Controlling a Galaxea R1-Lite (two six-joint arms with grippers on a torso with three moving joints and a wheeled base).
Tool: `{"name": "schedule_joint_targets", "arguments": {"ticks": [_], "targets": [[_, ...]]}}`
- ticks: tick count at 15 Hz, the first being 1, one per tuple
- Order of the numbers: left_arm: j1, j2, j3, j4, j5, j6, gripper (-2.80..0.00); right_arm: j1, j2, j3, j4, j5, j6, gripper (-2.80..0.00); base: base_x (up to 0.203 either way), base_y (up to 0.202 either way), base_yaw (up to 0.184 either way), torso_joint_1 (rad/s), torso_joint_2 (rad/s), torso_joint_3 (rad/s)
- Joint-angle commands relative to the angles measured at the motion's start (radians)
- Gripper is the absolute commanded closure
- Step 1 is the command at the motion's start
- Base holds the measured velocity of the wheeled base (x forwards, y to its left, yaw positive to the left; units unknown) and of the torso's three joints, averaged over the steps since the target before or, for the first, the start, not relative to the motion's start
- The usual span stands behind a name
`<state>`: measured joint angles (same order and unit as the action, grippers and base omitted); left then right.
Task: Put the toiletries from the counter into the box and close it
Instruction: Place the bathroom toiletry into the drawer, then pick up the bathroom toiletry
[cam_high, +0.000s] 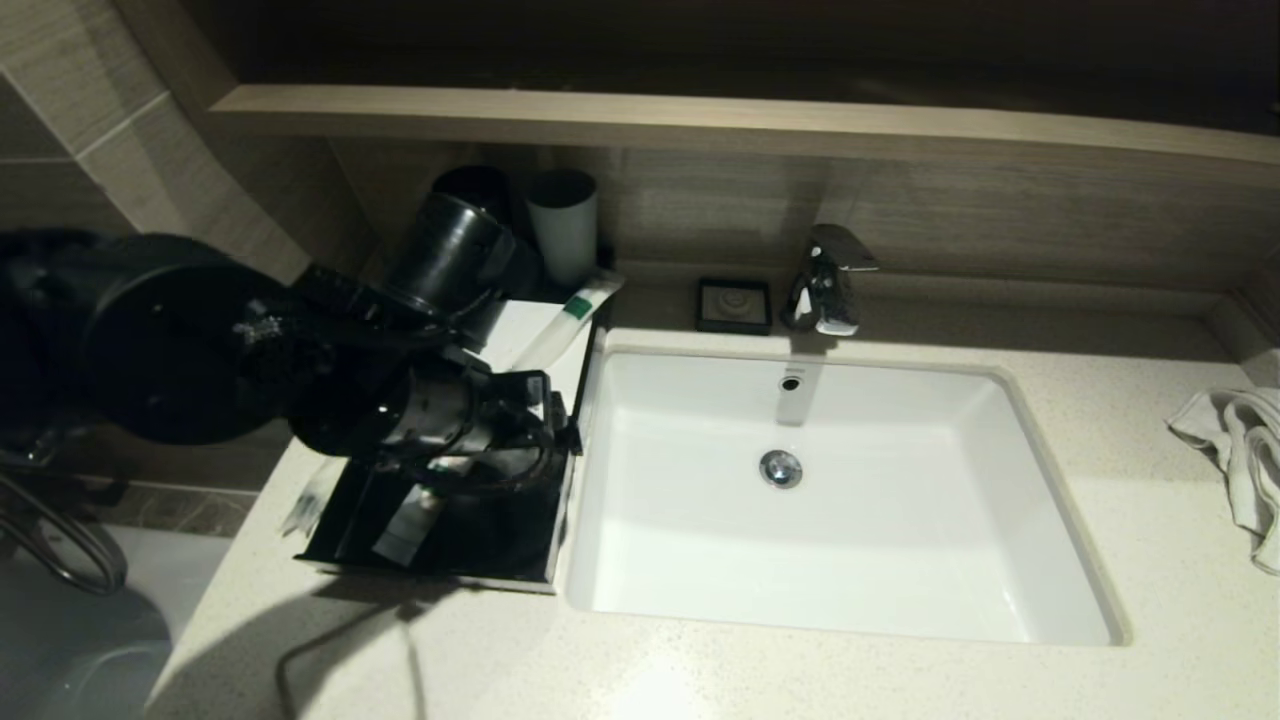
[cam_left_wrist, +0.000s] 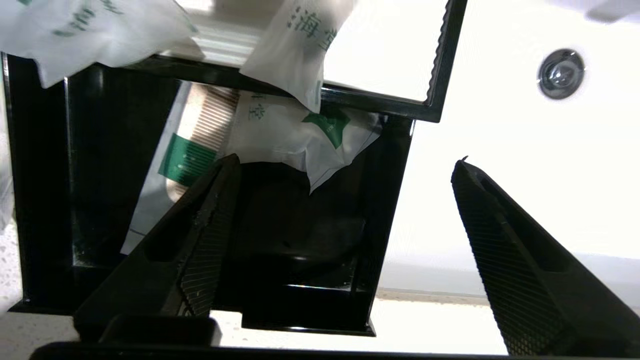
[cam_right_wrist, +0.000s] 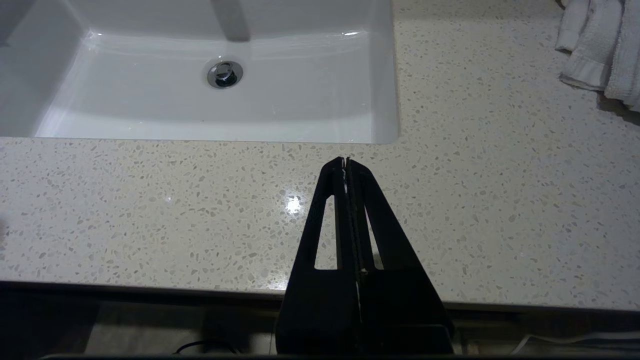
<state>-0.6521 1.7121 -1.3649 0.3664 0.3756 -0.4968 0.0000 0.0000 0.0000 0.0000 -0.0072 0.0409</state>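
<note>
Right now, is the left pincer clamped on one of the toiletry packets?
No: in the left wrist view the left pincer is open and empty above the black box, with the packets beyond its tips.

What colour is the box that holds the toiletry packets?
The box is glossy black, which shows best in the left wrist view.

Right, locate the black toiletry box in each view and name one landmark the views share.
Head view: black box on the counter left of the sink, under the left pincer.
Left wrist view: the box fills the middle, lid open, packets inside, beyond the open left pincer.
Right wrist view: not in it.
Shared landmark: sink drain.
</note>
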Motion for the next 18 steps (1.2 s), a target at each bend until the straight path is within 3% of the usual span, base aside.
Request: {"name": "schedule_joint_targets", "arguments": {"ticks": [1, 4, 13, 18], "targets": [[0.000, -0.041, -0.001, 0.003, 0.003, -0.002, 0.00, 0.000, 0.000, 0.000, 0.000, 0.000, 0.001, 0.00, 0.000, 0.000, 0.000, 0.000, 0.00, 0.000], [0.017, -0.057, -0.002, 0.003, 0.005, 0.008, 0.00, 0.000, 0.000, 0.000, 0.000, 0.000, 0.001, 0.00, 0.000, 0.000, 0.000, 0.000, 0.00, 0.000], [0.231, -0.060, -0.051, -0.009, 0.001, 0.103, 0.00, 0.000, 0.000, 0.000, 0.000, 0.000, 0.001, 0.00, 0.000, 0.000, 0.000, 0.000, 0.00, 0.000], [0.286, -0.001, -0.055, -0.020, -0.002, 0.121, 0.00, 0.000, 0.000, 0.000, 0.000, 0.000, 0.001, 0.00, 0.000, 0.000, 0.000, 0.000, 0.00, 0.000]]}}
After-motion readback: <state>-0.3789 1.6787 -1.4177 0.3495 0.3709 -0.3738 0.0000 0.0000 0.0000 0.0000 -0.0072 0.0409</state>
